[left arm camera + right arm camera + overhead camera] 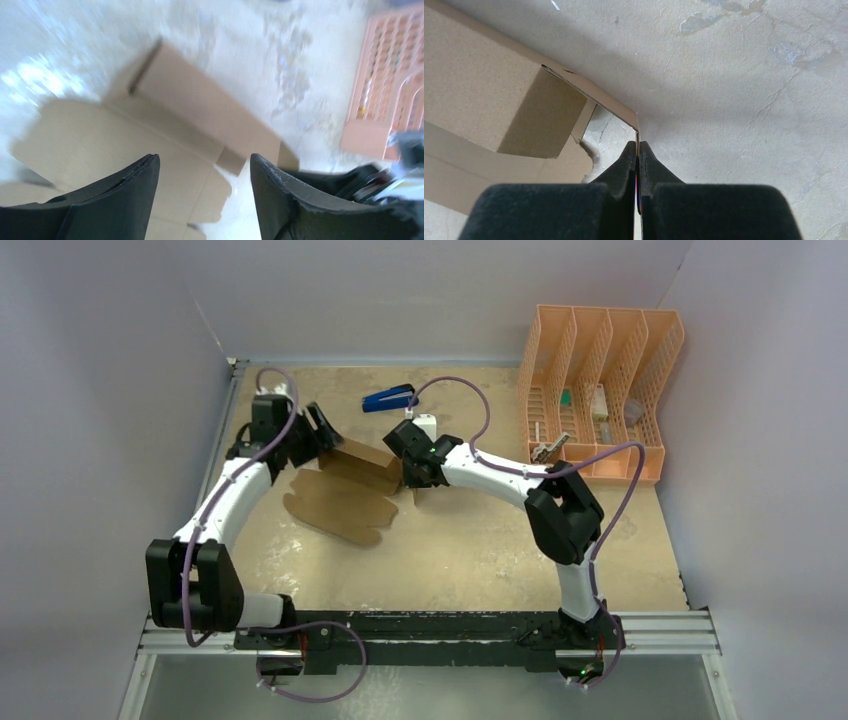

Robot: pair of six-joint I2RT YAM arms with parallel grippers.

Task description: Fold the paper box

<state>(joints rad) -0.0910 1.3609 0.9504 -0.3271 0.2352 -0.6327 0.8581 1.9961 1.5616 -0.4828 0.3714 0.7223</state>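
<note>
The paper box (pixel 340 502) is a brown cardboard sheet lying left of the table's middle, with one long panel (pixel 365 465) folded up. My left gripper (pixel 325 430) hovers at the raised panel's far left end. In the blurred left wrist view its fingers (pixel 135 190) stand apart above the paper box (pixel 200 100), with nothing between them. My right gripper (pixel 412 475) is at the panel's right end. In the right wrist view the right gripper (pixel 638 147) is shut on the thin edge of a flap of the paper box (pixel 489 85).
A peach-orange mesh file organizer (pixel 600 390) stands at the back right with small items in it. A blue object (pixel 388 398) lies behind the box. White walls close in the left, back and right sides.
</note>
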